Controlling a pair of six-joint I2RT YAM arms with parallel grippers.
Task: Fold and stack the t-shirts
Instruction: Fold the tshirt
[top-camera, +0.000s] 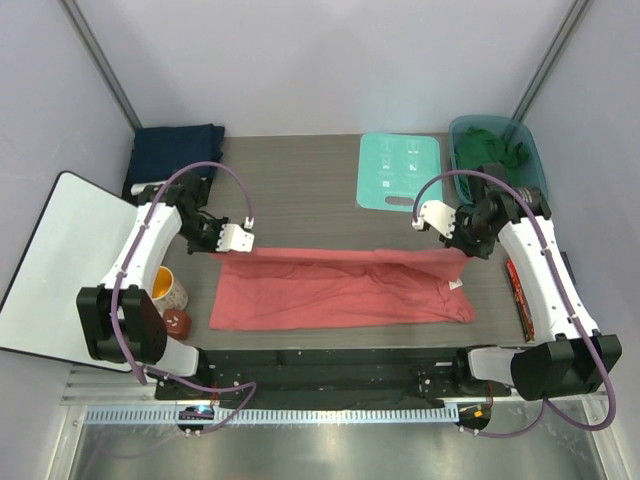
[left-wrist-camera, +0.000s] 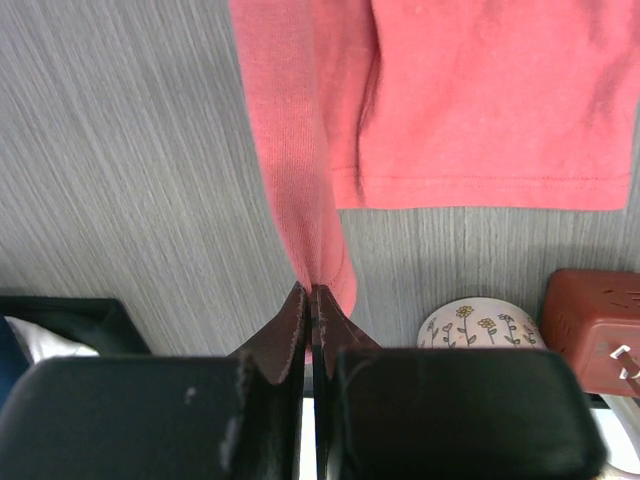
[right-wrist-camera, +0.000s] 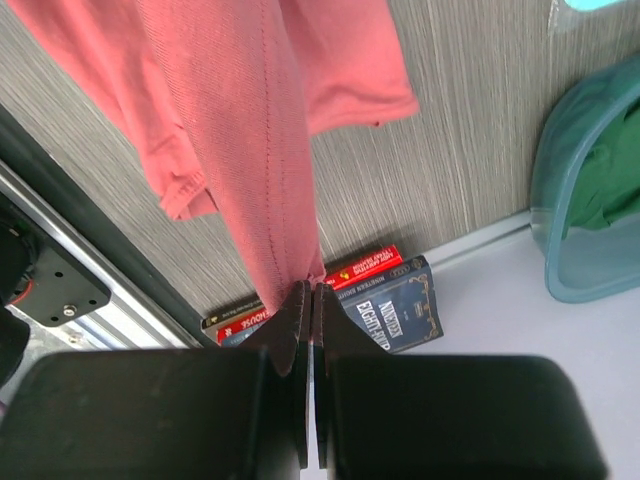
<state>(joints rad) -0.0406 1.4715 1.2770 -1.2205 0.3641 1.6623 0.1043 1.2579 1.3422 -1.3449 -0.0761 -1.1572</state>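
Across the near half of the bench (top-camera: 300, 190) lies the coral-red t-shirt (top-camera: 340, 295), stretched out sideways, so I'll place everything else off that shirt; its far long edge is held up in a taut line between the two arms, while the rest sits flat with some wrinkles through the middle; the left claw (top-camera: 247, 243) is at the shirt's far left corner, jaws pinched tight on a narrow strip of the red cloth, and the left wrist camera shows it clearly, fabric running from the tips down to the bench; the right claw (top-camera: 462, 250) is at the far right corner, likewise clamped on a fold of the shirt, with a stitched seam running straight into the tips; a sleeve hangs loose beside that fold in the right wrist view; beyond the shirt's far edge, toward the right, a mint-green board (top-camera: 400, 172) lies flat, apart from the cloth; past the shirt's far right corner a teal bin (top-camera: 532, 165) holds the dark green t-shirt (top-camera: 487, 148), all bunched up; beyond the shirt's far left corner sits the navy blue t-shirt (top-camera: 178, 152), folded; just left of the shirt's near left corner there's a flowery mug (top-camera: 170, 290) with a reddish-brown block (top-camera: 178, 322) right beside it; off the shirt's right end a couple of books (top-camera: 520, 292) lie along the bench edge
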